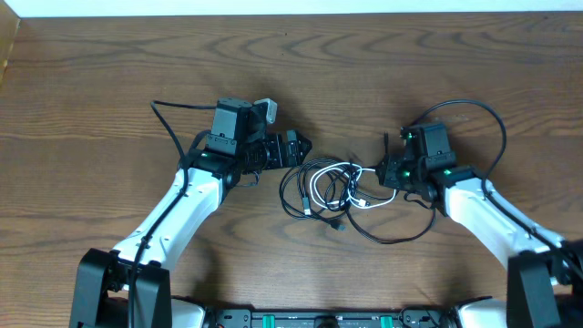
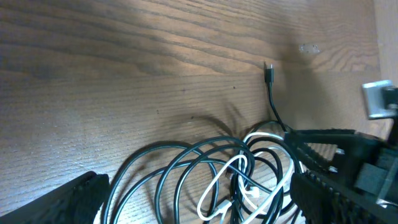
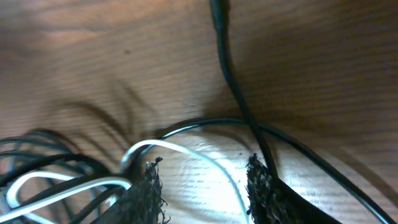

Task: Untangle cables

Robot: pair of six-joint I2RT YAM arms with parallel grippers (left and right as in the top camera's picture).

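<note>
Overhead: the cables [image 1: 328,187] lie in one knot at frame centre on the wooden table [image 1: 91,73], between both arms. The white cable [image 1: 314,189] is coiled inside the black cables [image 1: 285,193], and one black loop sags to the lower right. The left gripper [image 1: 302,150] sits just upper-left of the knot, jaws spread wide, holding nothing. The right gripper [image 1: 387,173] is at the knot's right edge; contact can't be judged from here. Left wrist: the coils fill the lower centre between its spread fingers [image 2: 74,199]. A loose black plug [image 2: 268,70] points up at upper right, clear of the knot. Right wrist: the jaws are half apart and nothing is clamped. The white cable [image 3: 180,149] crosses the gap, and a black cable [image 3: 233,87] runs down against the right-hand finger [image 3: 264,193]. Likely step: the right picks a strand to pull out. To do it well, centre on one cord only, probably that black one, since closing here could catch the white too. Then draw slowly toward frame right, low over the table, so the loops slide rather than cinch. The left could drop onto the coil to pin it.
</note>
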